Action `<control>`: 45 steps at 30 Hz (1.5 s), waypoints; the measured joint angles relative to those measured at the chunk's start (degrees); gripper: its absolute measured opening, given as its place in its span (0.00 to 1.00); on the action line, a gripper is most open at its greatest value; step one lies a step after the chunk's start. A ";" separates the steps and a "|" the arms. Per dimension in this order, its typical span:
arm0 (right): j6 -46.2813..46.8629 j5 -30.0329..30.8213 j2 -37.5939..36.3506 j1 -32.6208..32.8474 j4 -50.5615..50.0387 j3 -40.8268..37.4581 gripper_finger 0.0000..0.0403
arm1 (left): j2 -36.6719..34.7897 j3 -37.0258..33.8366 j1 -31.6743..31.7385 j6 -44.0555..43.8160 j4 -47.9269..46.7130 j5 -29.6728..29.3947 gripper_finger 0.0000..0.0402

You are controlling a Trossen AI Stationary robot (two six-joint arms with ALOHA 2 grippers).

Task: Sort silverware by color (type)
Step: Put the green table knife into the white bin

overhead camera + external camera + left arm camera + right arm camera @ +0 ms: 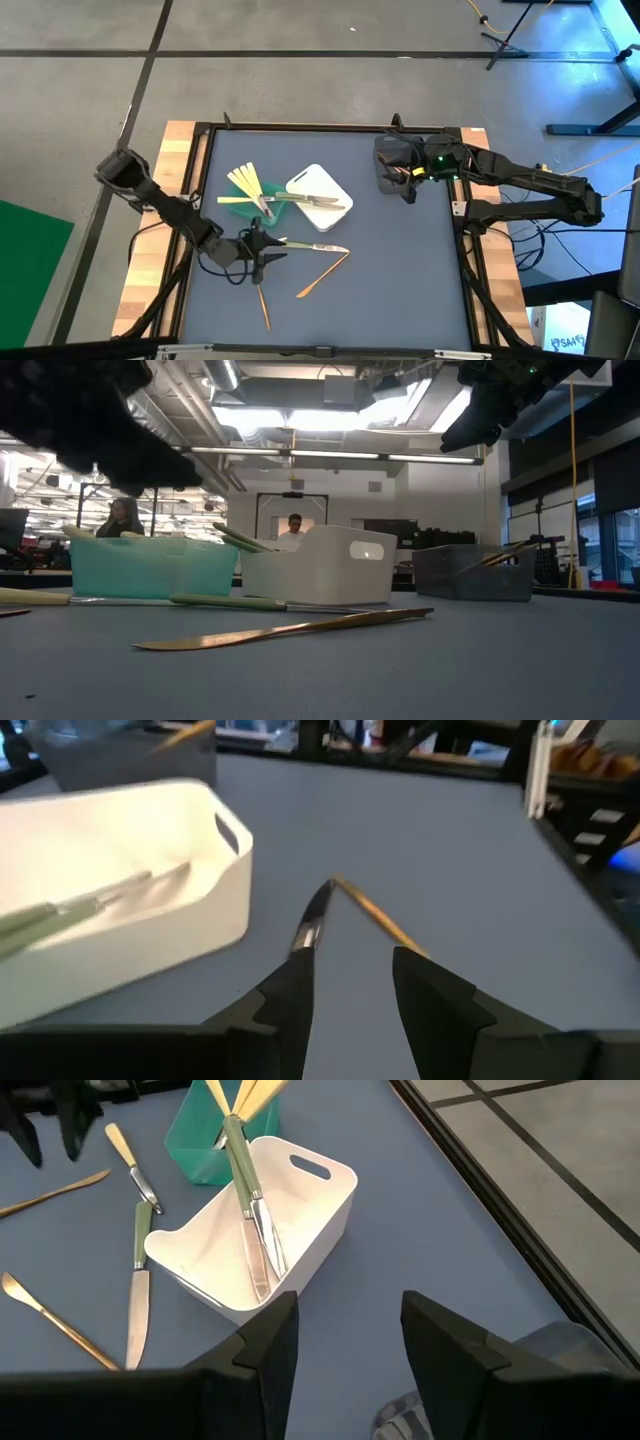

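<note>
Two loose utensils lie below and ahead of the half-open, empty left gripper: a green-handled steel knife and a thin orange-brown utensil just ahead; neither is within the fingers' reach.

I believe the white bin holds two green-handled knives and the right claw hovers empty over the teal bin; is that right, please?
Nearly. The white bin does hold two green-handled knives, but the empty right claw hovers over the grey bin, not the teal bin; the high view shows it.
</note>
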 joint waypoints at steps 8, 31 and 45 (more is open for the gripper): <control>-0.02 0.00 0.00 0.00 0.02 0.00 0.42 | 11.07 0.00 1.85 -0.08 8.40 -0.05 0.33; -1.51 0.00 0.00 0.00 0.04 0.00 0.42 | 26.49 -0.02 9.18 0.07 21.33 3.64 0.33; -1.51 0.00 0.00 0.00 0.04 0.00 0.42 | 26.48 -0.02 13.97 3.69 21.12 13.35 0.33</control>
